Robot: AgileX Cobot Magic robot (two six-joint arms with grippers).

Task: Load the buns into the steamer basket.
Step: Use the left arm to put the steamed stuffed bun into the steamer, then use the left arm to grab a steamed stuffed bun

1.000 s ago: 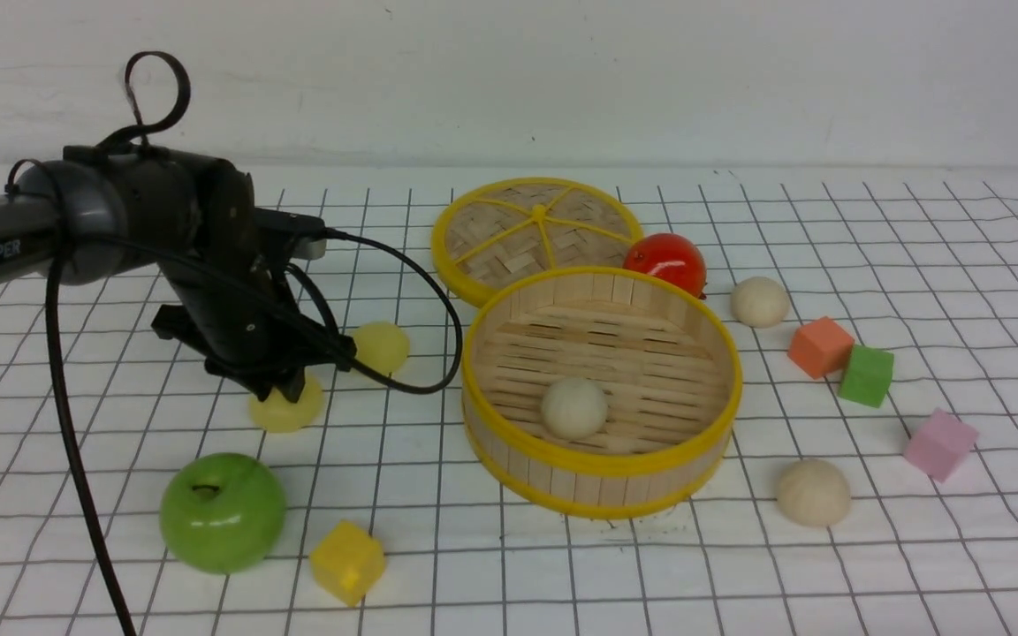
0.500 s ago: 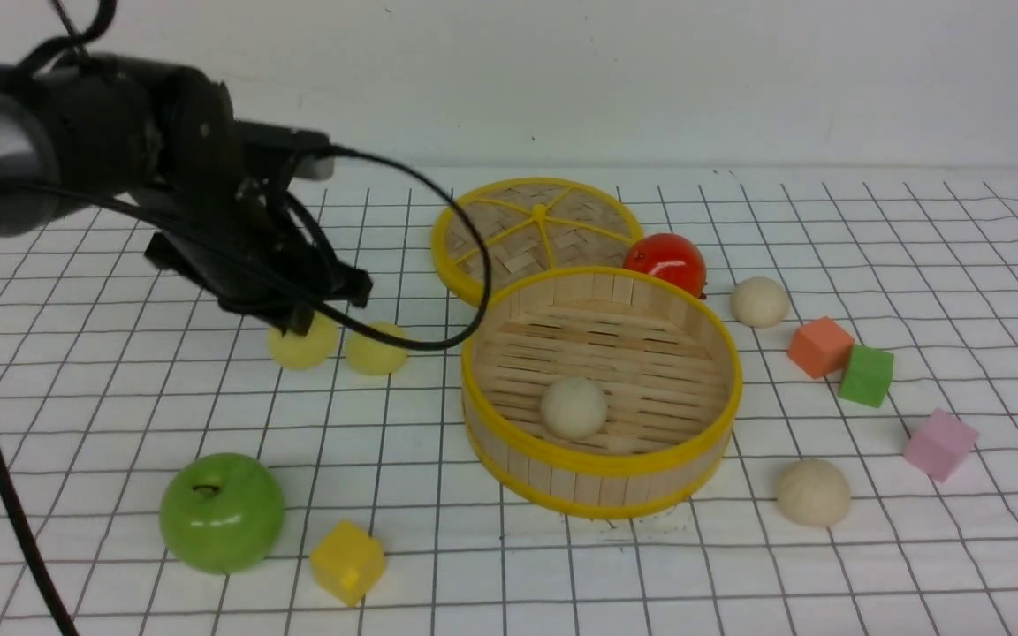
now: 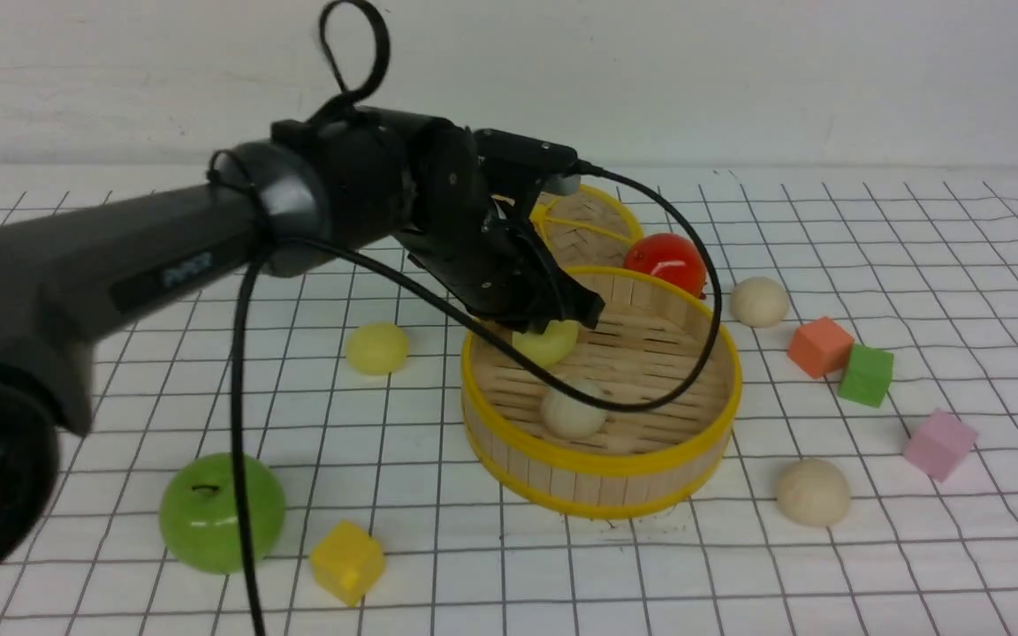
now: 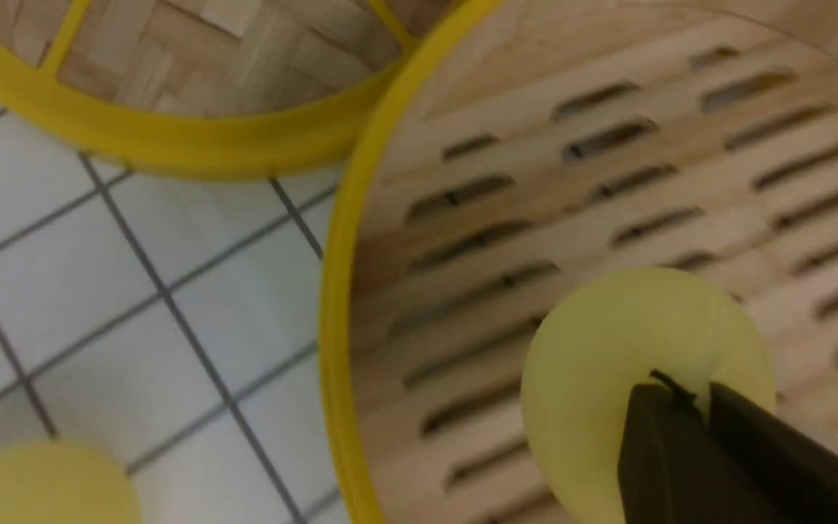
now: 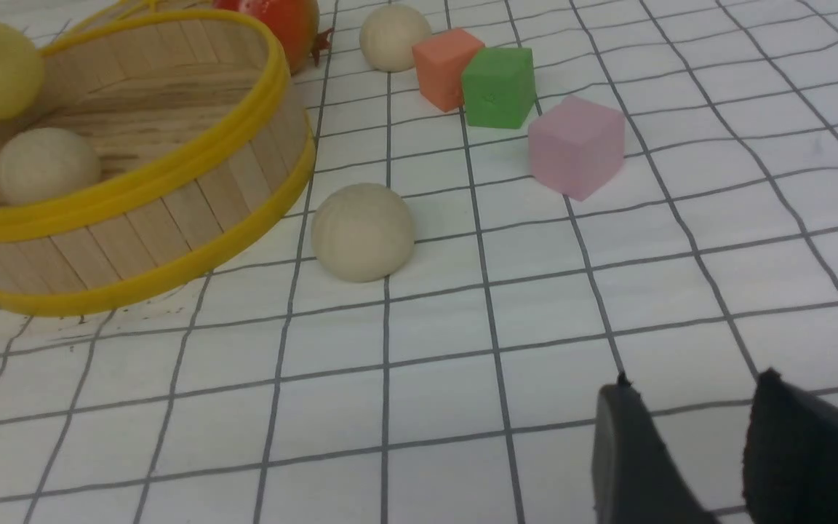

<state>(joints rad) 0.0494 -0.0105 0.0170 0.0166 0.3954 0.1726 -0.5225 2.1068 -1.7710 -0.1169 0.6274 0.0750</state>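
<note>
My left gripper [image 3: 555, 325] is shut on a pale yellow bun [image 3: 548, 344], pinching its top and holding it just over the back left of the steamer basket [image 3: 602, 461]. In the left wrist view the dark fingertips [image 4: 655, 415] squeeze the bun [image 4: 608, 342] above the slatted floor. One cream bun [image 3: 573, 409] lies inside the basket. A second yellow bun [image 3: 377, 347] sits on the table left of the basket. Two cream buns [image 3: 759, 301] [image 3: 814, 492] lie to its right. My right gripper [image 5: 695, 380] is open over bare tablecloth.
The woven lid [image 3: 584, 228] and a red tomato-like ball [image 3: 666, 262] sit behind the basket. A green apple [image 3: 222, 512] and a yellow cube [image 3: 347, 562] lie front left. Orange [image 3: 820, 347], green [image 3: 866, 375] and pink [image 3: 940, 444] cubes stand at the right.
My left gripper shut on the yellow bun at the left, lifted it off the table and carried it right, over the basket. Nothing else moved.
</note>
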